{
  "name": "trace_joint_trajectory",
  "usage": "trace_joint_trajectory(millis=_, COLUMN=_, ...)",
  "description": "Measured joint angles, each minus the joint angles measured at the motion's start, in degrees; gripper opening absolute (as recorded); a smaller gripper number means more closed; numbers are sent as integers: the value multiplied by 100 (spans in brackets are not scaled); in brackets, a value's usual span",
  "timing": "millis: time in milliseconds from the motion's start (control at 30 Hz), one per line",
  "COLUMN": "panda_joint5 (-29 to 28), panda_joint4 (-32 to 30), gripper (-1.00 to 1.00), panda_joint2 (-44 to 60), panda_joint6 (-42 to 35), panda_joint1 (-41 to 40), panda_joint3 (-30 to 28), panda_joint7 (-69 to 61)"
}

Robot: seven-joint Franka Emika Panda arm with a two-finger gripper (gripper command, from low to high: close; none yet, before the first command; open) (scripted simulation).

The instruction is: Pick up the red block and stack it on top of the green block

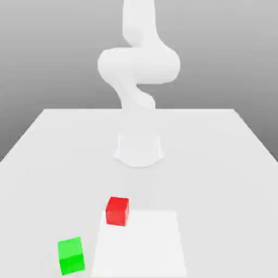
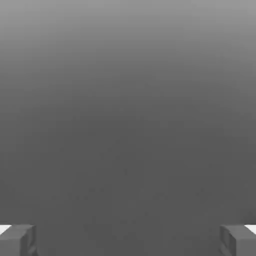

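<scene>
Reaching for the red block, nothing gripped yet.

Tool spread wide and empty, fingertips far apart against bare grey. Red block on the table, in front of the arm's base; green block nearer the camera, towards the exterior view's left of the red one, apart from it. Best lowered straight over the red block, fingers square to two opposite faces, closing only once astride it.

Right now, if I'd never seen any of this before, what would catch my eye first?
Most likely the two bright cubes on the pale table: the red block near the middle front, and the green block apart from it, nearer the camera and toward the exterior view's left. Behind them the white robot arm rises from its round base. In the hand view, the gripper has its fingers spread wide, holding nothing.
</scene>
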Motion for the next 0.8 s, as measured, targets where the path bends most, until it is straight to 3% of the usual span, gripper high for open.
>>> trace_joint_trajectory(millis=533, panda_joint5=-150, panda_joint4=-2892, gripper=0, panda_joint2=3027, panda_joint6=2325, panda_joint1=-441, panda_joint3=-343, panda_joint7=90)
trace_joint_trajectory(millis=767, panda_joint5=291, panda_joint4=-3047, gripper=0, panda_joint2=4974, panda_joint6=3884, panda_joint1=-589, panda_joint3=-202, panda_joint7=-230)
trace_joint_trajectory(millis=800, panda_joint5=324, panda_joint4=-3021, gripper=-100, panda_joint2=5176, panda_joint6=4058, panda_joint1=-648, panda_joint3=-135, panda_joint7=-256)
